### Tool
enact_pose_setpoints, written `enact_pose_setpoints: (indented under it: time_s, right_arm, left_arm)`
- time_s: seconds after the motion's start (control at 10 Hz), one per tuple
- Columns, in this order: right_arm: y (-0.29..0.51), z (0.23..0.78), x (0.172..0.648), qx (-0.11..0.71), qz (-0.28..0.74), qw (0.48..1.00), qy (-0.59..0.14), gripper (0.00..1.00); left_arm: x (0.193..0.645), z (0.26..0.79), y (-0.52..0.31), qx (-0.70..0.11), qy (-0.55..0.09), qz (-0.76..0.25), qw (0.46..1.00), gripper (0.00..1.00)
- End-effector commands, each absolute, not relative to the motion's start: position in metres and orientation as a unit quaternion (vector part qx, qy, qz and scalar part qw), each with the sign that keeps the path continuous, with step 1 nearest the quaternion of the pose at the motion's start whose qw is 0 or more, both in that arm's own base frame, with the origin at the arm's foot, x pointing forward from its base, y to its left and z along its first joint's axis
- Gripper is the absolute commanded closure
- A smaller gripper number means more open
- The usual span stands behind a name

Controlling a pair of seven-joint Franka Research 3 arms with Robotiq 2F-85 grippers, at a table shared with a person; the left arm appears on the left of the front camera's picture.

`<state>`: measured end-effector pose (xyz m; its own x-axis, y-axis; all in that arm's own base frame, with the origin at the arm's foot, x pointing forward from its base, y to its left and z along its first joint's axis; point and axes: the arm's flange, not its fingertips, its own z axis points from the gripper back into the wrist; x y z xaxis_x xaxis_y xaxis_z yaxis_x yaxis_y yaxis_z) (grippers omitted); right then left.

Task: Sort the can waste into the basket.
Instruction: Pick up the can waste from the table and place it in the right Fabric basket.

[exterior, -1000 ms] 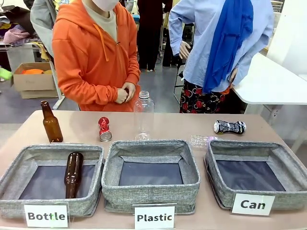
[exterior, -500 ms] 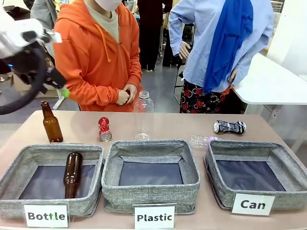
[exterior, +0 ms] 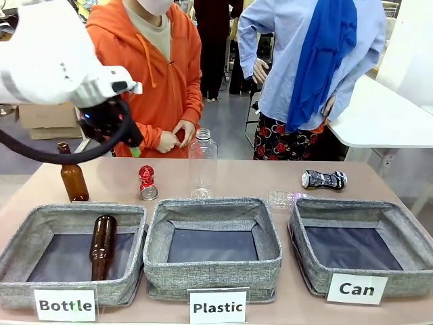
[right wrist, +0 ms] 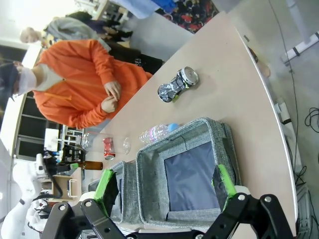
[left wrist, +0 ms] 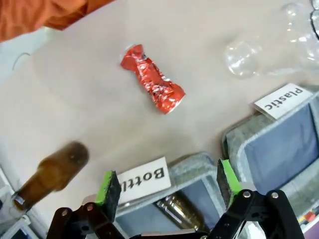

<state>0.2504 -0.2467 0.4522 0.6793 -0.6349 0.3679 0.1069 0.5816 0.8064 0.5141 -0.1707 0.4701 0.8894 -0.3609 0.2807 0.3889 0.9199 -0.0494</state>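
Wide-open left gripper (left wrist: 167, 180) over bare tabletop (left wrist: 75, 99) near red can (left wrist: 152, 79); brown bottle (exterior: 72, 177) and clear bottle (exterior: 203, 162) on either side. Just beyond far rim of basket (exterior: 406, 223), black can (exterior: 324, 179); crushed plastic bottle (exterior: 284, 198) by its corner. Off to the side of basket, right gripper (right wrist: 163, 183) wide open.

One can (exterior: 323, 179) lies behind the rightmost basket (exterior: 358, 205) — the other can (exterior: 147, 182) sits well left, beside a bottle (exterior: 203, 162).
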Motion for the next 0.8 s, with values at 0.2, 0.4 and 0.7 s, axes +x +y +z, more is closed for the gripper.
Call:
enact_pose_setpoints:
  time_s: [0.2, 0.4, 0.7]
  right_arm:
    - [-0.249, 0.452, 0.252, 0.405, -0.214, 0.819, -0.345, 0.00]
    - [-0.249, 0.452, 0.252, 0.405, -0.214, 0.819, -0.345, 0.00]
    - [-0.249, 0.452, 0.252, 0.405, -0.214, 0.819, -0.345, 0.00]
  left_arm:
    - [0.563, 0.407, -0.191, -0.074, -0.084, -0.151, 0.982, 0.00]
    - [0.585, 0.386, -0.198, -0.103, -0.086, -0.114, 0.984, 0.00]
    - [0.611, 0.351, -0.198, -0.108, -0.035, -0.040, 0.993, 0.00]
